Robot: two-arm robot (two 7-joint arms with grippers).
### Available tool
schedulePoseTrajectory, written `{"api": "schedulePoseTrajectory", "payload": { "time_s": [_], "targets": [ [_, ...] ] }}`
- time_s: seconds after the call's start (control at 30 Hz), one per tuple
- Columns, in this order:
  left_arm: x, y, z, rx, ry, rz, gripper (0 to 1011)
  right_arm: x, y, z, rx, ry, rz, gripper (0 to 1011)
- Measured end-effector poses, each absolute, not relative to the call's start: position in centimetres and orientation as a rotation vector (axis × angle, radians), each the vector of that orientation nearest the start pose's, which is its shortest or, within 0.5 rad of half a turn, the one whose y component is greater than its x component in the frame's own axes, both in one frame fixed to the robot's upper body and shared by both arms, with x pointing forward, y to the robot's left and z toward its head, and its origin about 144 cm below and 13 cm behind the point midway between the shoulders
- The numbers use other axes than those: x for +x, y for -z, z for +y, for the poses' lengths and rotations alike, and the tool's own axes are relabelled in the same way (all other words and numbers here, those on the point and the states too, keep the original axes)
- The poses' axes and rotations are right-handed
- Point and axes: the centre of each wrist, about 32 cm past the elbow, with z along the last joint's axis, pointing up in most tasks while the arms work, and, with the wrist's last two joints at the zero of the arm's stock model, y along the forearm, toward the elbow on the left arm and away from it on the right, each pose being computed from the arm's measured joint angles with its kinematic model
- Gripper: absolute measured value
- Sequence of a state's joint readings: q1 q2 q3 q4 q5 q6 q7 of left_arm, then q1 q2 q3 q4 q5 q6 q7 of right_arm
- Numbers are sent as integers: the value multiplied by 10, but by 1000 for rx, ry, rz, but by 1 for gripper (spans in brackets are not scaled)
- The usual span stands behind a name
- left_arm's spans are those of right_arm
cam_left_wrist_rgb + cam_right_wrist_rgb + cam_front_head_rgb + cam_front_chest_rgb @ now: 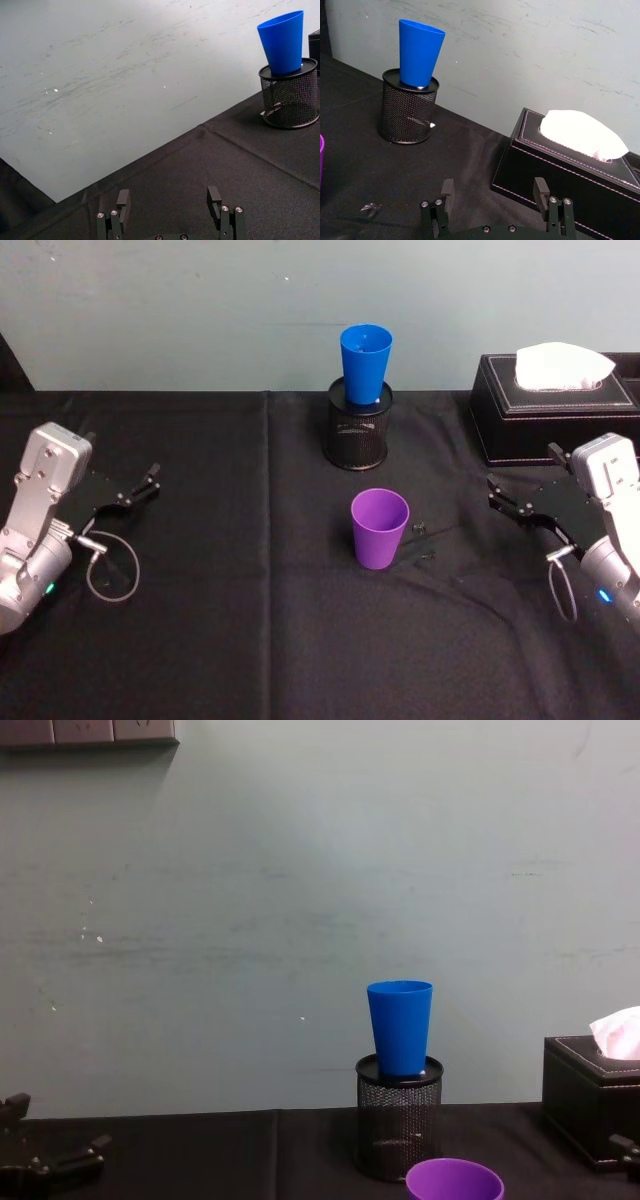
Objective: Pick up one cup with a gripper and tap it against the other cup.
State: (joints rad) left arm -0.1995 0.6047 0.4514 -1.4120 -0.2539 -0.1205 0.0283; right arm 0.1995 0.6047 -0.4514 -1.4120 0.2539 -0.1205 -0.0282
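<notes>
The right hand [497, 494], a slim black two-fingered claw on a silver-grey arm, hovers low over the black-clothed counter [250, 630] at its right side, its fingers spread wide with nothing between them; the right wrist view shows the same open gap [494, 191]. The left hand [151, 481], a matching black claw, sits at the counter's far left, likewise spread and holding nothing [168, 200]. Both point inward toward the middle.

Between them, nearer the right hand but well apart from it, the tapered purple plastic tumbler [380, 528] stands upright on the cloth, mouth up, touched by neither hand. A small dark scrap [421, 533] lies just beside its right side; what it is cannot be told.

Behind the purple plastic tumbler, toward the pale wall [250, 920], the tapered bright blue plastic tumbler [366, 362] stands upright with its base resting in the top of a round black wire-mesh pen holder [359, 435], raised above the cloth.

At the back right, behind the right hand, sits a black leather-look tissue box [550, 420] with a white tissue [562, 365] rising from its slot
</notes>
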Motion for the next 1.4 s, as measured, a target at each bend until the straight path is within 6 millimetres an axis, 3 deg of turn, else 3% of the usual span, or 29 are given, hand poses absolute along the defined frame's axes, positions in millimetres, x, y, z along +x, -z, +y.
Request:
{"api": "schedulePoseTrajectory", "payload": {
  "time_s": [1.4],
  "targets": [
    [489, -1140, 310, 304, -1248, -285, 1005, 489, -1140, -310, -304, 1248, -285, 1003]
  ]
}}
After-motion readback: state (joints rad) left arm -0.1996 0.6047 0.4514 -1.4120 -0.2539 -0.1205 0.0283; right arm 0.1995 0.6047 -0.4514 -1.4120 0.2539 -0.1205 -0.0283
